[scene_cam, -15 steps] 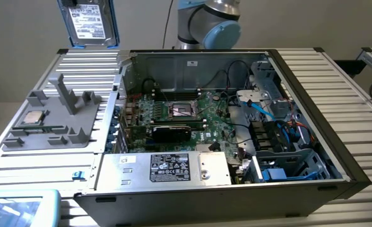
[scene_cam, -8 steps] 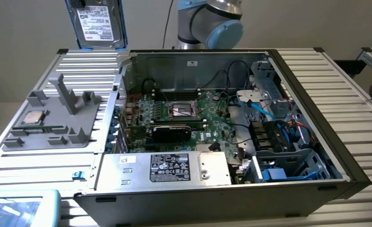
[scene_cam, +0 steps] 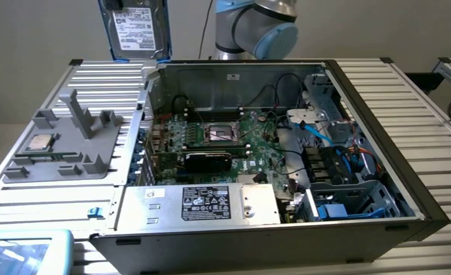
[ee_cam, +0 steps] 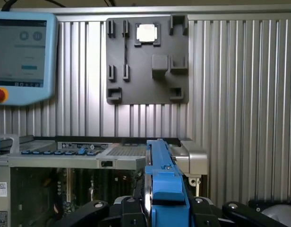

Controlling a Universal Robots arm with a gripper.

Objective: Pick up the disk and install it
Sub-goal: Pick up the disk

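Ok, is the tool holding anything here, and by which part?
The disk, lifted upright in the air. The tool clamps its flat faces at the upper end, from either side of the blue carrier.

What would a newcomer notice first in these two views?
The disk in its blue frame stands out, held upright in the air high at the exterior view's left. The wrist view shows it edge-on, clamped in the end effector. Below it an open computer case lies in the middle with its motherboard exposed. A grey holder carrying a chip sits to the exterior view's left.
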